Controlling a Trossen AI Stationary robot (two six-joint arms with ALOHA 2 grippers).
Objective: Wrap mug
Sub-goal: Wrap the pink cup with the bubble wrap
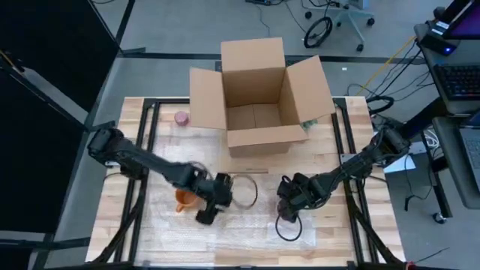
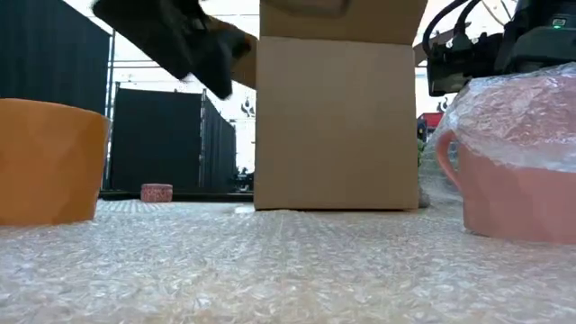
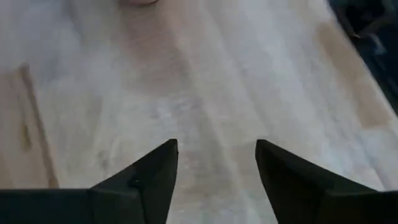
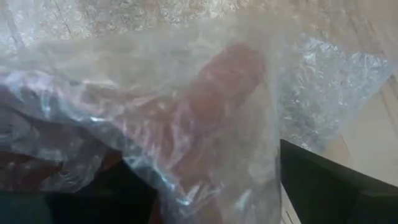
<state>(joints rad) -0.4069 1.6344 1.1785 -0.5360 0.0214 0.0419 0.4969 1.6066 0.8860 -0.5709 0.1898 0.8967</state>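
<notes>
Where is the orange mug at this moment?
In the high view the orange mug stands on the bubble wrap at the table's left, beside the left end effector.

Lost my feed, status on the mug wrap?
Left gripper open, empty, beside orange mug. Right gripper over pink mug, bubble wrap draped on it; grip unclear. Cardboard box open behind, nothing blocking.

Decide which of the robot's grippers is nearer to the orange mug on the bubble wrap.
Left. The left gripper hangs open right beside the orange mug. The right gripper is farther off across the bubble wrap, at the pink mug.
</notes>
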